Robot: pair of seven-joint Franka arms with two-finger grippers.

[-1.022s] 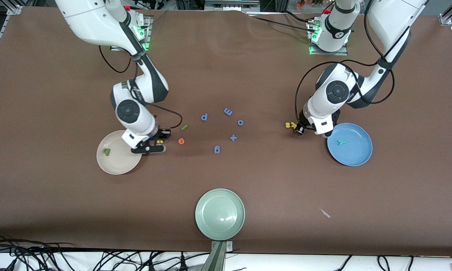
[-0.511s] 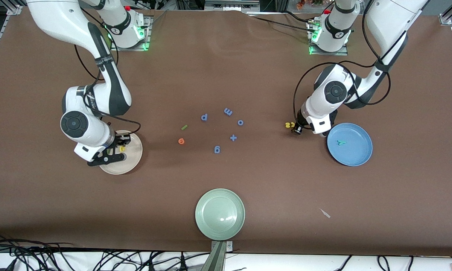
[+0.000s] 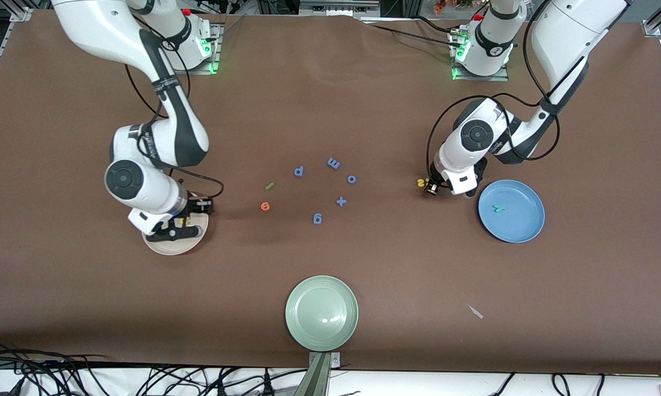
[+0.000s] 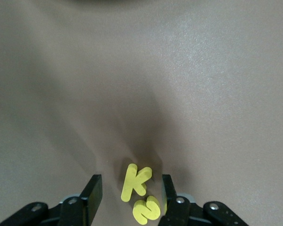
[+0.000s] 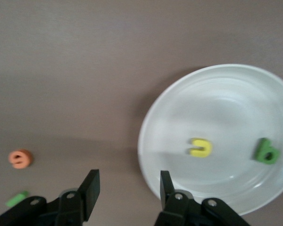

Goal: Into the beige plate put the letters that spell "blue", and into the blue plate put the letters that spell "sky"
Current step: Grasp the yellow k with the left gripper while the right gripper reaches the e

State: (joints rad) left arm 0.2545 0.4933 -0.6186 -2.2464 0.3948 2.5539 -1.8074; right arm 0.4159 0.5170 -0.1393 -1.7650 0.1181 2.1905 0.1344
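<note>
My right gripper point(image 3: 184, 220) point(image 5: 129, 181) hangs open and empty over the edge of the beige plate point(image 3: 168, 246) point(image 5: 236, 94). In that plate lie the yellow u point(image 5: 200, 147) and the olive-green b point(image 5: 265, 151). The orange e point(image 3: 265, 206) point(image 5: 20, 158) and the thin green bar point(image 3: 269, 186) point(image 5: 17, 198) rest on the table toward its middle. My left gripper point(image 3: 430, 187) point(image 4: 130, 183) is low and open, with its fingers on either side of the yellow k point(image 4: 136, 181) and the yellow s point(image 4: 146, 209). The blue plate point(image 3: 520, 228) beside it holds the teal y point(image 3: 497, 208).
Blue letters p point(image 3: 299, 171), m point(image 3: 333, 163), o point(image 3: 351, 179), g point(image 3: 317, 219) and a plus sign point(image 3: 341, 201) are scattered mid-table. A pale green plate point(image 3: 321, 312) sits nearest the front camera. A small white scrap point(image 3: 476, 312) lies toward the left arm's end.
My right gripper carried the yellow u from the table to the beige plate, opened and let it go there. My left gripper shifted slightly toward the yellow k and s.
</note>
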